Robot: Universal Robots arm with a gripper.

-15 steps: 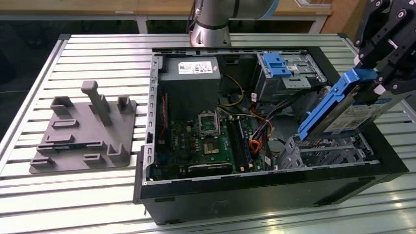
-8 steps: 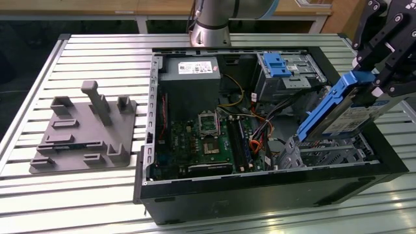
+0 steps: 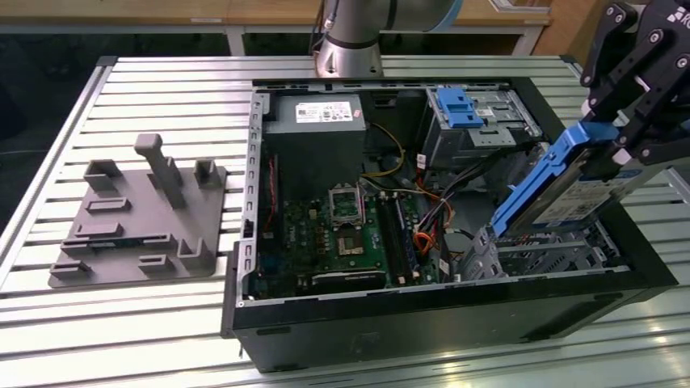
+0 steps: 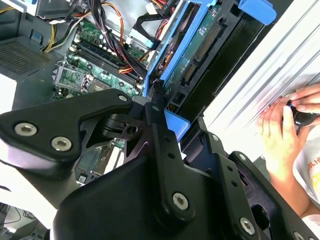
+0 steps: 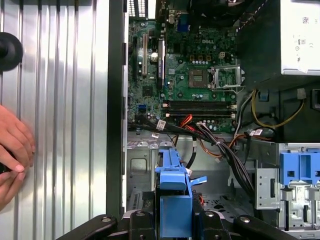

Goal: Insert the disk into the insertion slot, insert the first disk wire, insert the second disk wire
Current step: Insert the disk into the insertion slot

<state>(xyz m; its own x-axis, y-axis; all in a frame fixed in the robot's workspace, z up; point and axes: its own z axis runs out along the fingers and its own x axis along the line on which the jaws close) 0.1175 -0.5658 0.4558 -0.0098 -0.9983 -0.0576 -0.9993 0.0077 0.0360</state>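
In the exterior view my gripper (image 3: 616, 149) hangs over the exterior view's right end of the open computer case (image 3: 431, 315), shut on the upper end of the disk (image 3: 566, 198). The disk is silver with a white label and a bright blue carrier rail. It is tilted steeply, and its lower end reaches down to the insertion slot (image 3: 550, 252), a low silver perforated cage. In both wrist views the blue carrier (image 5: 175, 200) (image 4: 175, 124) sits between my black fingers (image 5: 210, 220). The disk's green circuit side (image 4: 200, 47) shows past them. Loose cables (image 3: 426, 234) lie beside the slot; which are the disk wires I cannot tell.
A taller grey cage with a blue latch (image 3: 473, 113) stands behind the slot. The motherboard (image 3: 345, 234) and power supply (image 3: 315, 113) fill the case's other half. A grey fixture (image 3: 140, 218) lies on the slatted table. A person's hand (image 4: 282, 125) (image 5: 12, 145) rests beside the case.
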